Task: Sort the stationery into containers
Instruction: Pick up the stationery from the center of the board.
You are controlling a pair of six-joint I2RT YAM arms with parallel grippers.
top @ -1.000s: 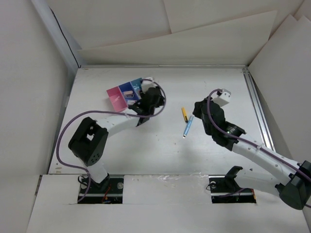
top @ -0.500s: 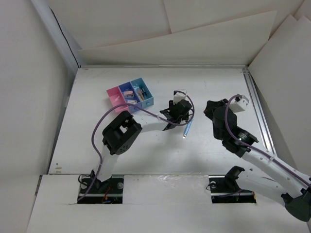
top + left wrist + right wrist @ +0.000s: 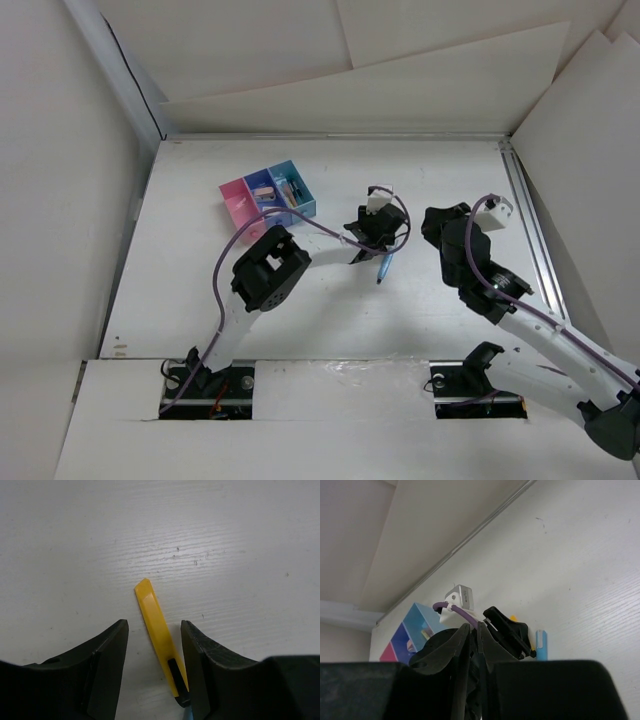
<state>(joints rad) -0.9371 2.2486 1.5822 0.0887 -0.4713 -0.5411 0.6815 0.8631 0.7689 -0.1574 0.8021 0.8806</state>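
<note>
left gripper (image 3: 154, 628) jaws apart, straddling the thin yellow plastic pen (image 3: 150, 602) lying flat on the white table (image 3: 235, 535). pen's long axis crosses the closing line, slightly skewed. right gripper (image 3: 475, 630) pinched together, empty, farther off.

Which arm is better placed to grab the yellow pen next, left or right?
Left. The left gripper hangs open over the yellow pen, one finger on each side. The right gripper is shut and off to the side of it.
</note>
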